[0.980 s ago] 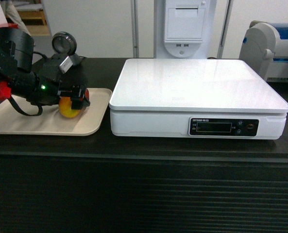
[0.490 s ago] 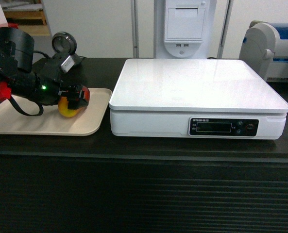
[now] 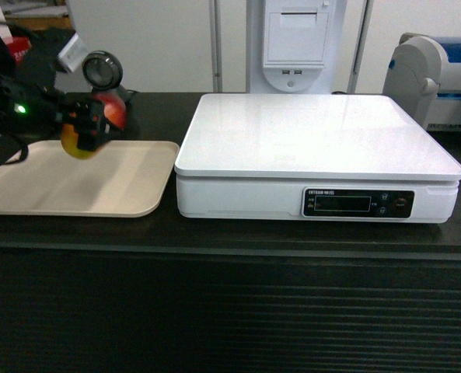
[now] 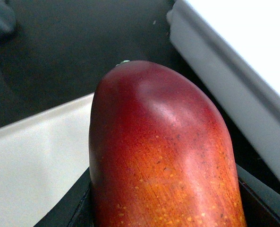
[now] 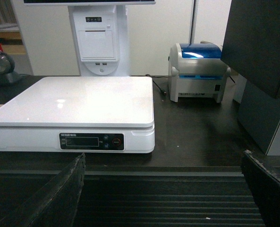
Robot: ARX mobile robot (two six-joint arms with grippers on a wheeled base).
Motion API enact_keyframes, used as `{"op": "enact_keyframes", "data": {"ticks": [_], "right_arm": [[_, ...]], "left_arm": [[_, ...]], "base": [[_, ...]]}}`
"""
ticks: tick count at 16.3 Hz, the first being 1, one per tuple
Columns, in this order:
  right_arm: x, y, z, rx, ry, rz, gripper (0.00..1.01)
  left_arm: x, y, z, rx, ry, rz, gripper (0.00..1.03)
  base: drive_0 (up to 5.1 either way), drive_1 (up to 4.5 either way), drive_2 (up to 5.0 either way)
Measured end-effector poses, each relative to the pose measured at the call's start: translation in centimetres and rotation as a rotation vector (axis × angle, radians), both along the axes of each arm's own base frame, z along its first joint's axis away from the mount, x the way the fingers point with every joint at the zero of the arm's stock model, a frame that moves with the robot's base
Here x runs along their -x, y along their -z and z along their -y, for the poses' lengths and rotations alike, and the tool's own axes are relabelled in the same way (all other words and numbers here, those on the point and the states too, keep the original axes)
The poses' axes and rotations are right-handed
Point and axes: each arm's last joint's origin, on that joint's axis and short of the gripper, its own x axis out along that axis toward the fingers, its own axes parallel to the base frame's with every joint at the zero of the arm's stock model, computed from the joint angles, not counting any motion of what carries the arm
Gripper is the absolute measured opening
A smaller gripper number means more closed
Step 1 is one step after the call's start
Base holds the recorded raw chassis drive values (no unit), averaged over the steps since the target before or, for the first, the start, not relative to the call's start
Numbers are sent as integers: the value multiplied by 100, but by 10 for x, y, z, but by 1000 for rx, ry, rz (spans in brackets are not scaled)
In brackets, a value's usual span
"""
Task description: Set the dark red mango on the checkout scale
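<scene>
Carrying the dark red mango (image 3: 90, 128) is the step in hand, judging by the fruit hanging clear above the beige tray (image 3: 129, 194), clamped in the left end effector (image 3: 86, 124). The left wrist view shows the mango (image 4: 161, 156) filling the frame, red end forward, with a black finger (image 4: 76, 208) of the end effector pressed against each flank, so the jaws are closed as far as the fruit lets them.

To do this well, the fruit should probably travel sideways toward the scale (image 3: 316, 144), which lies to the right of the left end effector and a little below it, staying high enough to clear the near edge of the white platform. Smooth skin and a rounded shape suggest it could slip or roll, so a steady clamp and a low, gentle release near the middle of the platform look wise.

The tray beneath the left end effector appears to hold nothing. The scale's top is bare as well.

The right end effector (image 5: 163, 189) hangs back in front of the tabletop (image 5: 196, 137), jaws wide apart and holding nothing, the scale (image 5: 78, 104) ahead of it and slightly to its left.
</scene>
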Motion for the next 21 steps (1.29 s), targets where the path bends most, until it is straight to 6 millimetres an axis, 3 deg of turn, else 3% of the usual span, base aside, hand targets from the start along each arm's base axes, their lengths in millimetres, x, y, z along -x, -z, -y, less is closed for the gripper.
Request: {"op": "enact_keyframes", "data": {"ticks": [1,2,4,6,11,13,14,21], "right_arm": [[0,0,0,0,0,0,98],[0,0,0,0,0,0,98],[0,0,0,0,0,0,98],[0,0,0,0,0,0,98],[0,0,0,0,0,0,98],[0,0,0,0,0,0,98],[0,0,0,0,0,0,98],[0,0,0,0,0,0,98]], "left_arm": [[57,-36,15,-16,75,101,66],[115,-43,40,-1,188,109,65],[137,-55,56,9,255,167,65],[145,-61,70,20,316,189,65],[140,-49,105,4,460,145,65],[123,-52,126,-15,516,159,65],[96,-45,156,-33,556,123,65],[39,-43,216,-53,606,84,65]], "base": [[0,0,0],[0,0,0],[0,0,0],[0,0,0],[0,0,0],[0,0,0],[0,0,0],[0,0,0]]}}
